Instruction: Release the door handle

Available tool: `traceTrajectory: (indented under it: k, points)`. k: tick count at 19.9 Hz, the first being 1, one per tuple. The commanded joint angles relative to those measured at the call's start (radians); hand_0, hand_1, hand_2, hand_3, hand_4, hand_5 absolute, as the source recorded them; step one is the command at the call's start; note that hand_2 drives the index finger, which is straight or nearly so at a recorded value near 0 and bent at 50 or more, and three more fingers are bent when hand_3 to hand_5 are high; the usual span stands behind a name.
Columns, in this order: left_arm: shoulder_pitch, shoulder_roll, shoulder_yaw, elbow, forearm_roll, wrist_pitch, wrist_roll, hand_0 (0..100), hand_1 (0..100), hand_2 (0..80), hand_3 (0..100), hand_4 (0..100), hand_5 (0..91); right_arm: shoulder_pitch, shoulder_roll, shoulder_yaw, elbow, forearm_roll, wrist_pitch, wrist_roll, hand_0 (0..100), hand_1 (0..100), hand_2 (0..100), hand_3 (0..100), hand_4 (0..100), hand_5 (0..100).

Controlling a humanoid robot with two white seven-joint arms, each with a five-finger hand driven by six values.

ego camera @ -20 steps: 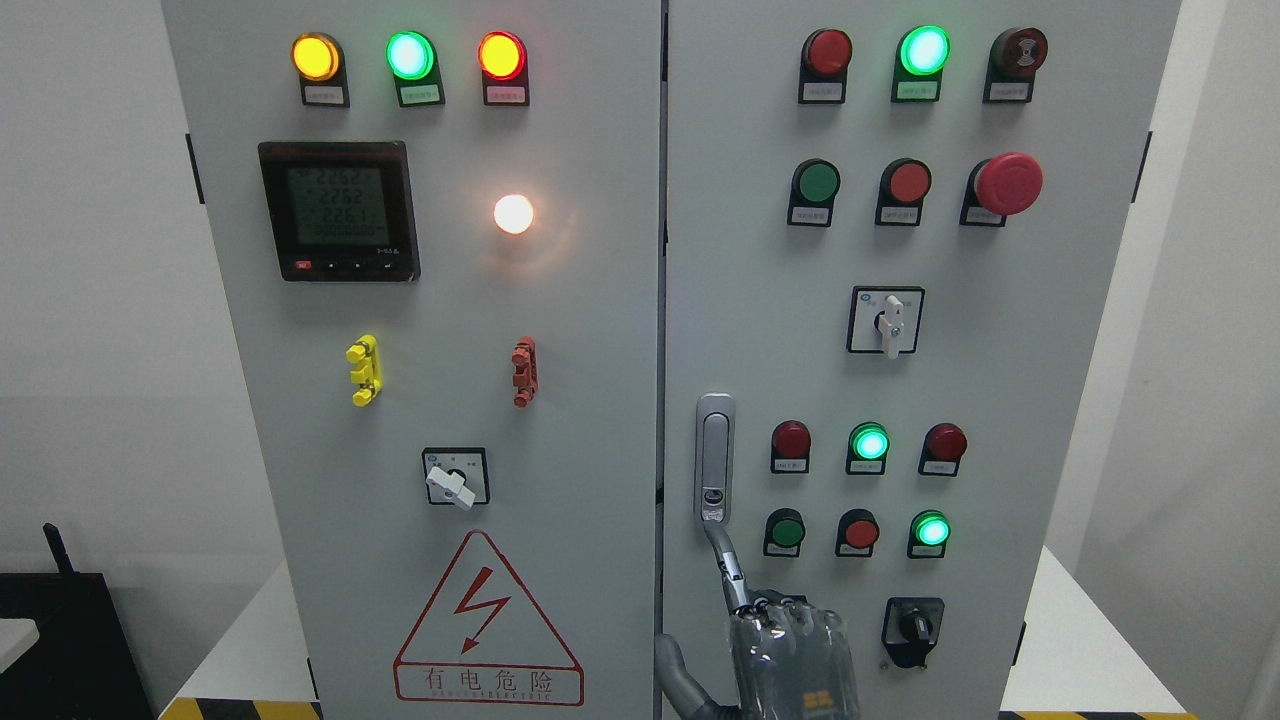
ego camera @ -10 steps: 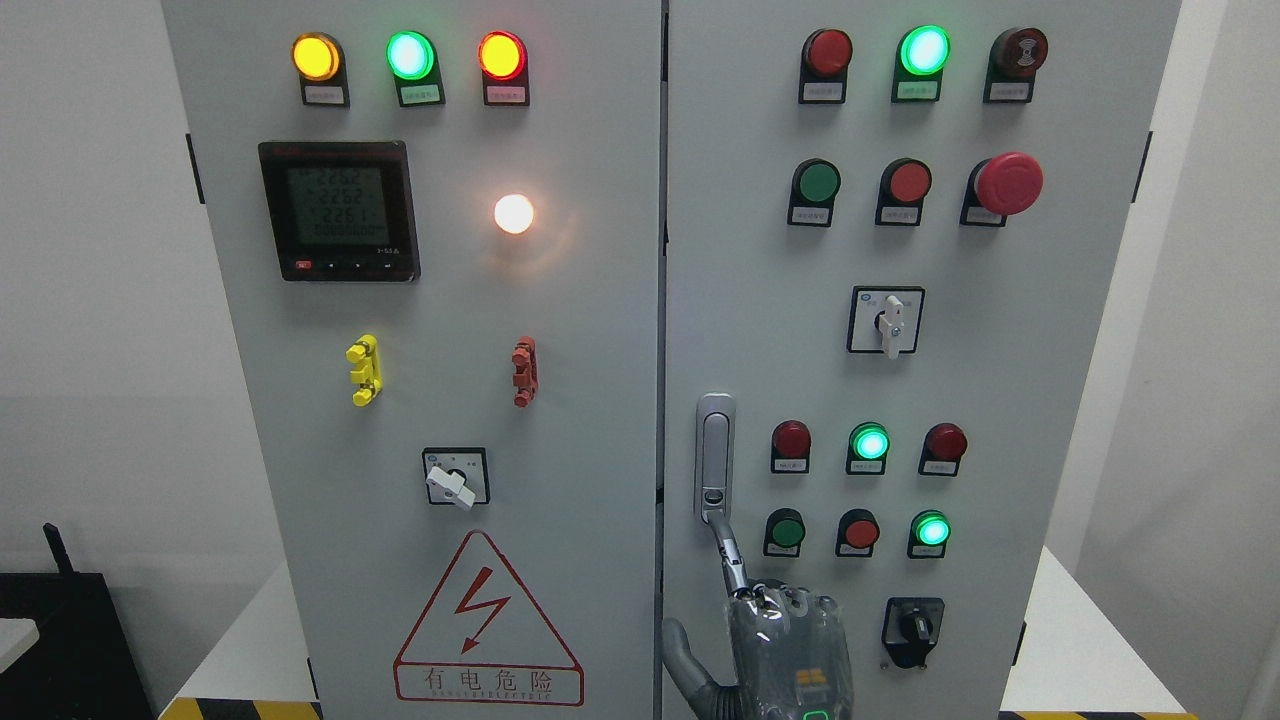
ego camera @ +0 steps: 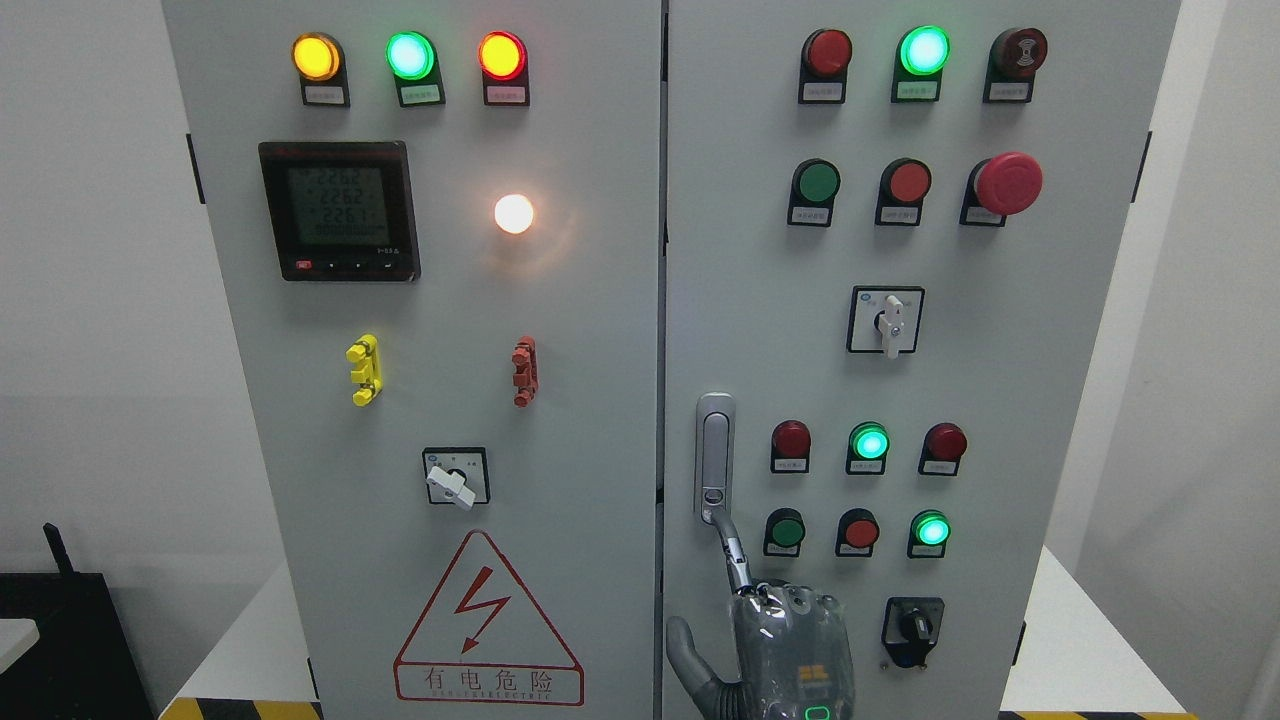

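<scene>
At the far left a black box [ego camera: 60, 640] sits low against the wall, and the white bench [ego camera: 250, 640] with its yellow-and-black edge stripe carries the grey cabinet [ego camera: 600, 330].

On the cabinet's left door, three lamps glow along the top: amber [ego camera: 316, 56], green [ego camera: 409, 55] and red [ego camera: 502, 55]. Below them is a black meter [ego camera: 338, 210] with a lit screen, and to its right a bright white lamp [ego camera: 514, 213]. Lower down are a yellow clip [ego camera: 363, 370] and a red clip [ego camera: 524, 371], then a white-handled selector switch [ego camera: 455, 477] and the red warning triangle [ego camera: 487, 620].

Just right of the centre seam, on the right door, the silver door handle [ego camera: 714, 458] stands upright and lies flat in its housing. The right hand [ego camera: 790, 650] rises from the bottom edge directly under it, back towards me. Its index finger [ego camera: 735, 560] is stretched up, and the tip touches the handle's lower end. The other fingers are folded down at the knuckles, the thumb [ego camera: 688, 655] sticks out to the left, and nothing is gripped.

Further right are rows of red and green buttons and lamps, a white rotary switch [ego camera: 887, 321], a red mushroom stop button [ego camera: 1008, 183] and a black selector knob [ego camera: 912, 630] beside the hand.
</scene>
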Motion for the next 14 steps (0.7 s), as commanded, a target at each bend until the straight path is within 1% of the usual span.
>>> traceTrajectory:
  k: [1,7,8,10,14]
  points:
    - [-0.031,0.0,-0.011,-0.009,0.0,0.001,0.0,12,39,0.0,0,0,0.0,-0.001,0.001,-0.006,0.015,-0.002,-0.001,0.0,35,42,6,100,100,100]
    - [-0.031,0.0,-0.011,-0.008,0.0,0.001,0.0,12,39,0.0,0,0,0.0,-0.001,0.001,-0.002,0.018,0.002,0.0,0.001,35,42,7,100,100,100]
    - [-0.031,0.0,-0.011,-0.008,0.0,0.001,0.0,12,39,0.0,0,0,0.0,-0.001,-0.001,-0.002,0.019,0.002,0.0,0.004,35,42,7,100,100,100]
    - [-0.031,0.0,-0.011,-0.008,0.0,0.001,0.0,12,39,0.0,0,0,0.0,0.001,-0.001,-0.002,0.019,0.002,0.0,0.026,35,42,8,100,100,100]
    - [-0.031,0.0,-0.011,-0.009,0.0,0.001,0.0,12,39,0.0,0,0,0.0,0.001,-0.001,-0.002,0.021,0.004,0.0,0.026,35,42,8,100,100,100]
